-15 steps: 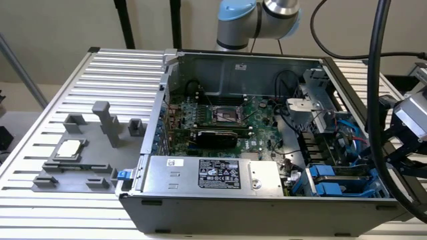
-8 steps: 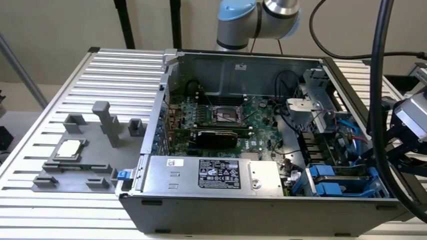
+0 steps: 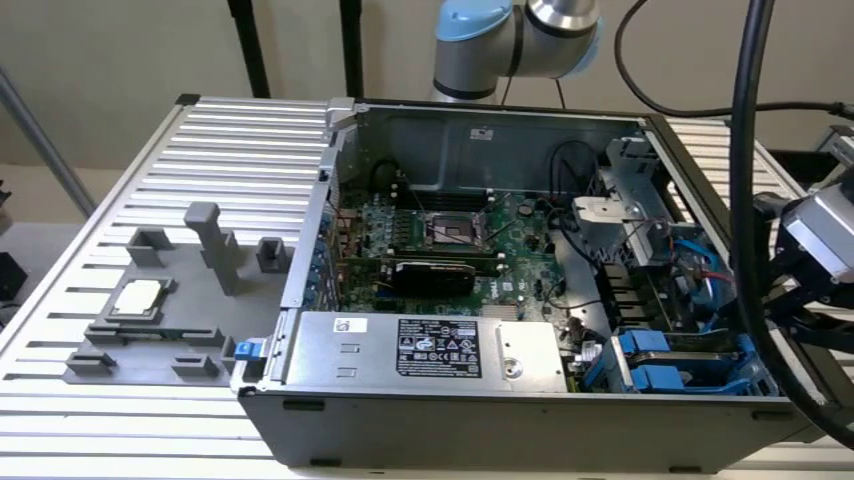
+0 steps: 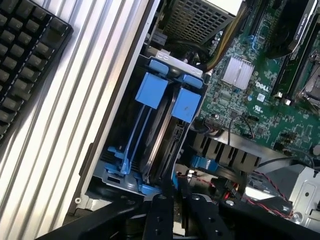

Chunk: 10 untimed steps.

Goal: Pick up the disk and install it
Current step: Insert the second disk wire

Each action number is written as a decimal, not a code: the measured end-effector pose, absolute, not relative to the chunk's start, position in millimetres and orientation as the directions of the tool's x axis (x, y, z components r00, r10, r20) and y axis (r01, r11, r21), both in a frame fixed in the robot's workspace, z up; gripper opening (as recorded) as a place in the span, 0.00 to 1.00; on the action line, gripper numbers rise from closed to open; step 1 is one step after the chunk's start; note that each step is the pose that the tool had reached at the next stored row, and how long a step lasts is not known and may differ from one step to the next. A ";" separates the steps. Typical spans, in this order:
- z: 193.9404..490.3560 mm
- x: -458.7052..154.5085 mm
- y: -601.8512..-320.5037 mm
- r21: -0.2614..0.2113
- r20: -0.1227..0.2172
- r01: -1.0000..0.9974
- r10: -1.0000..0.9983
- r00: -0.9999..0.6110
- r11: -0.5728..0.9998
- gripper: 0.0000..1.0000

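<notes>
An open grey metal computer case (image 3: 441,425) is seen on a slatted aluminium table (image 3: 200,140), and its blue-railed drive bay (image 3: 687,365) lies at the lower right of the exterior view. In the wrist view the disk, a flat silver-grey metal hard drive framed by a blue plastic bracket (image 4: 167,152), is seen edge-on, standing in a slot of that bay just beside a bare blue plastic caddy (image 4: 135,135). The black gripper (image 4: 175,202) is held directly over one end of the disk. Whether the closed claw is pinching the drive cannot be told, since the contact is hidden by the gripper's own body. The disk is judged to be largely within its slot, though full seating cannot be confirmed. Several faults can be foreseen from here. If the drive is pressed while tilted against the rails, the bracket could be jammed or a rail bent. If it is let go before the bracket is latched, it could be left standing proud of the bay and unconnected. Thin red and black wires (image 4: 260,177) and the green motherboard (image 4: 250,95) lie close beside the bay, so the wires could be snagged or the board struck by a sideways drift. The neighbouring caddy could also be knocked, as little room is left between the two.
</notes>
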State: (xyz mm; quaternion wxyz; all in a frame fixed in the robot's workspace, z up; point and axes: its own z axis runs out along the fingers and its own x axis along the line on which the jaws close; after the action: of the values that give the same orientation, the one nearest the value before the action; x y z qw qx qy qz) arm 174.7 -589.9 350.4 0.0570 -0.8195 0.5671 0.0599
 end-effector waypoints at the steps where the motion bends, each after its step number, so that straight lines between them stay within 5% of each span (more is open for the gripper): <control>1: 350.5 172.1 -589.9 -0.025 -0.163 -0.936 -0.923 0.350 -0.350 0.00; 10: 350.5 160.1 -590.0 -0.025 -0.163 -0.949 -0.935 0.315 -0.315 0.00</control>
State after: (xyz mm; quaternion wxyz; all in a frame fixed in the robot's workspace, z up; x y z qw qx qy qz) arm 160.1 -590.0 350.5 0.0581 -0.8087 0.5824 0.0589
